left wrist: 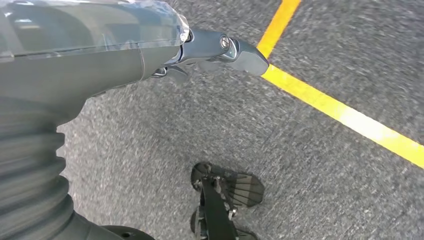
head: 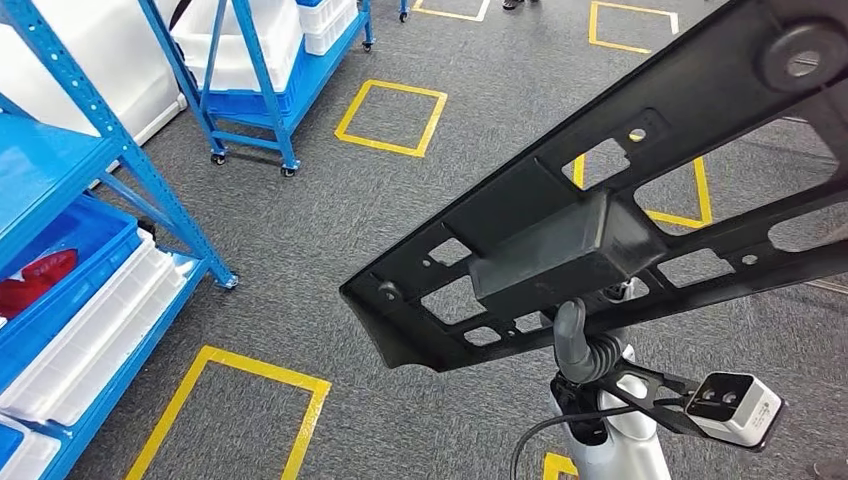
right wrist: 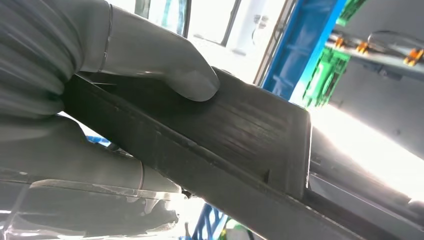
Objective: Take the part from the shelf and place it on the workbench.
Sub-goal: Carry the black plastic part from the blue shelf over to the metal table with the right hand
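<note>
the long black part [head: 600,210], a flat frame with cut-outs and a raised block, is held up in the air over the grey carpet [head: 330,230], clear of the blue shelf [head: 60,170]. no writing is readable on it. the right hand [head: 585,345] grips it from beneath, thumb [right wrist: 165,65] pressed on the block. the left hand [left wrist: 210,50] hangs over the floor, its fingers partly curled, holding nothing.

workshop | blue shelf racks [head: 150,180] | bins [head: 90,320] | yellow floor markings [head: 392,118]
</note>
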Controlling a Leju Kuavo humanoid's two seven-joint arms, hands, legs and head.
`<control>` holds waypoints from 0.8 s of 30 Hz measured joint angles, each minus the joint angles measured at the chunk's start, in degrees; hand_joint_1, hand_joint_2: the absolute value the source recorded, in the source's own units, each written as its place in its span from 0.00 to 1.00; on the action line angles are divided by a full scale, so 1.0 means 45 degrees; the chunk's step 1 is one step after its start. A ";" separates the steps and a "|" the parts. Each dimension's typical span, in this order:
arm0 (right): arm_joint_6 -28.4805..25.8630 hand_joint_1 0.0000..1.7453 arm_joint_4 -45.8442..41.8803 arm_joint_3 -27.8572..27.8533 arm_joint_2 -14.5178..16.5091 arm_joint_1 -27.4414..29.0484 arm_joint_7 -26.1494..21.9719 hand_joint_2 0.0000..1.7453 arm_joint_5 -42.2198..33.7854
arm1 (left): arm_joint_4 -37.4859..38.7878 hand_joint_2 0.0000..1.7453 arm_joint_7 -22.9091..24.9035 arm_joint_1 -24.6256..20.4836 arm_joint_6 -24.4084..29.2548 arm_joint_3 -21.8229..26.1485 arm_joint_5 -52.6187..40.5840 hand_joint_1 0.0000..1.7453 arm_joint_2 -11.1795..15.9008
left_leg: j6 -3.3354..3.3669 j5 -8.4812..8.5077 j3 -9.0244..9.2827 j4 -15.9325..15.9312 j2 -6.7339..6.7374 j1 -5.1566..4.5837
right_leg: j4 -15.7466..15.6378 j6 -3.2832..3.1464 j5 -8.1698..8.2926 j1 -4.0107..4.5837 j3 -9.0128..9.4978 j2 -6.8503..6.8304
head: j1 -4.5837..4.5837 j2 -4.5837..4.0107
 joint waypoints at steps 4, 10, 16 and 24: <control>-0.0129 1.00 0.0050 -0.0024 -0.0093 -0.0043 0.0000 1.00 -0.0001 | 0.0000 1.00 -0.0069 -0.0049 -0.0177 -0.0061 -0.0085 0.00 0.0006 | -0.0242 -0.0392 -0.0062 0.0392 -0.0308 0.0042 | -0.0270 -0.0277 0.0141 -0.0118 0.0110 0.0588 | -0.0002 0.0000; -0.0177 1.00 0.0205 -0.0033 -0.0164 -0.0058 0.0000 1.00 0.0009 | 0.0000 1.00 -0.0096 0.0054 -0.0334 -0.0157 -0.0172 0.00 0.0025 | -0.0376 -0.1106 -0.1698 0.3244 -0.1247 0.0095 | -0.0250 -0.0396 0.0124 -0.0108 0.0193 0.1631 | -0.0002 0.0000; -0.0172 1.00 0.0273 -0.0040 -0.0248 -0.0132 0.0000 1.00 -0.0034 | 0.0000 1.00 -0.0042 0.0013 -0.0380 -0.0253 -0.0175 0.00 0.0056 | -0.0154 0.0322 -0.0465 0.0133 -0.2297 0.0154 | -0.0023 -0.0033 0.0066 -0.0229 0.0007 0.2583 | -0.0002 0.0000; -0.0134 1.00 0.0398 -0.0049 -0.0421 -0.0295 0.0000 1.00 -0.0191 | 0.0000 1.00 -0.0112 -0.0008 -0.0496 -0.0289 -0.0161 0.00 0.0087 | 0.0241 0.0395 -0.0228 -0.0205 -0.0923 0.0111 | 0.3308 0.0425 -0.1328 -0.0344 -0.1800 0.0993 | 0.0004 0.0000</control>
